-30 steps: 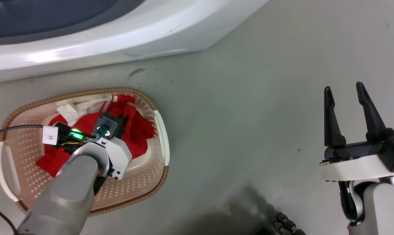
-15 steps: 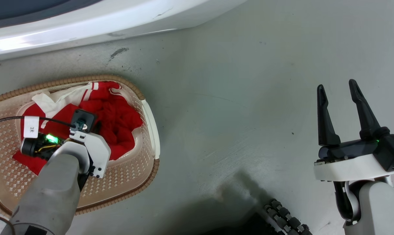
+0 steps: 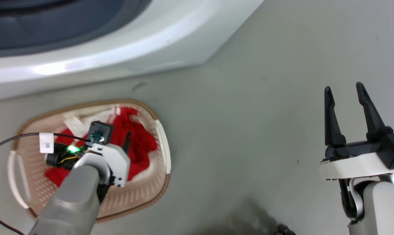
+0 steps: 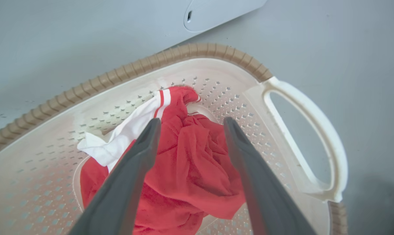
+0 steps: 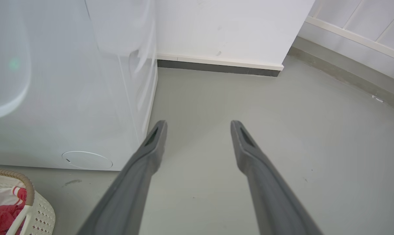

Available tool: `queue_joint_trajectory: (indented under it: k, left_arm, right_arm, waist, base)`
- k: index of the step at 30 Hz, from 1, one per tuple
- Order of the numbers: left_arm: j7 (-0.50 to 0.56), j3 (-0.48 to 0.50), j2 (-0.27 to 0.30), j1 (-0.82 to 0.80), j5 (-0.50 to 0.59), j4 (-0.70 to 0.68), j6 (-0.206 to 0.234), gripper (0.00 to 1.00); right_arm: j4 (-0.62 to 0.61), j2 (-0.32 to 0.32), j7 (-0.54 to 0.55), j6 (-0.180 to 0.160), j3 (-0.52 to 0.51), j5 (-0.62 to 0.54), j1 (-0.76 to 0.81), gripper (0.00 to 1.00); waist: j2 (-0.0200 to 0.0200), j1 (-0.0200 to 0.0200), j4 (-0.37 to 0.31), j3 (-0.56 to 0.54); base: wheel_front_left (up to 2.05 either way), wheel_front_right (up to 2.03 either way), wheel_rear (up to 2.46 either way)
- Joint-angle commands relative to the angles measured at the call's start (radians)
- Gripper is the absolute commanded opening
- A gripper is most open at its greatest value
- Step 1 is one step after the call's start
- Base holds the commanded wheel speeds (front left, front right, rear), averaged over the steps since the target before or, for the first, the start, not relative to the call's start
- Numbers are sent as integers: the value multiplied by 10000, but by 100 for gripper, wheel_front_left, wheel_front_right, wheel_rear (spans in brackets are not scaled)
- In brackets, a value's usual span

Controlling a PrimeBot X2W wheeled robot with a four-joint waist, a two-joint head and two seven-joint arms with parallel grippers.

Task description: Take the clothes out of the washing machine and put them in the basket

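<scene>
Left gripper (image 4: pixel 192 121): nearest to you; smooth dark fingers spread apart above the heap, nothing pinched between them.
Clothes (image 4: pixel 190 163): soft red fabric, crumpled, lying in the basket; the white part with red stripes sits toward the machine side.
Basket (image 4: pixel 134 67): cream perforated plastic, ribbed brown rim, white loop handle (image 4: pixel 301 107); long axis runs roughly along the machine's front.
Right gripper (image 3: pixel 344 86): well apart from the basket, fingers parted, empty, over bare floor.
Floor (image 3: pixel 249 130): smooth grey, lightly scuffed.
Washing machine (image 3: pixel 118 55): glossy white, curved, just behind the basket.
Wall (image 5: pixel 223 29): white, with a dark baseboard (image 5: pixel 216 64).
</scene>
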Motion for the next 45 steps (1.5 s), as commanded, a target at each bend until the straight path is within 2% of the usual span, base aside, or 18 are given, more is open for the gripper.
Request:
queue_joint_trajectory:
  k: [1, 7, 14, 22, 27, 35, 40, 45]
  left_arm:
    - [-66, 113, -33, 158, -37, -245, 112, 100]
    - [-52, 904, -127, 1120, 17, -2273, 477, 100]
    - [-52, 1891, -73, 2291, 665, -4642, 1033, 100]
    - [-53, 3258, -185, 3979, 1030, -7054, 1360, 100]
    - [-53, 4229, -450, 5007, 1250, -8475, 1614, 100]
    - [-54, 4925, -860, 6625, 1860, -10068, 1458, 100]
    - [-54, 5215, -1115, 7331, 2249, -10502, 1376, 100]
    - [-54, 5392, -1307, 7765, 2690, -10590, 1475, 100]
  right_arm:
    - [62, -2, -17, -9, -51, -75, 140, 100]
    - [290, -5, -16, -9, -486, -491, 450, 100]
    - [437, -7, -16, -10, -878, -800, 1016, 100]
    - [464, -5, -17, -10, -1000, -948, 1551, 100]
    - [440, -7, -16, -10, -992, -1007, 1828, 100]
    - [202, -4, -17, -10, -1064, -763, 2528, 100]
    - [-96, -5, -16, -10, -1023, -584, 2907, 100]
    - [-375, -5, -17, -11, -889, -417, 3198, 100]
  waist:
    - [-1, -1, 355, -865]
    - [-1, -1, 1009, -2429]
    - [-1, -1, 1731, -3946]
    - [-1, -1, 2244, -5168]
    - [-1, -1, 2449, -5661]
    - [-1, -1, 2638, -6378]
    - [-1, -1, 2571, -6573]
    - [-1, -1, 2428, -6660]
  base:
    - [0, 0, 0]
    - [0, 0, 0]
    - [0, 0, 0]
    - [0, 0, 0]
    - [0, 0, 0]
    - [0, 0, 0]
    - [0, 0, 0]
    - [0, 0, 0]
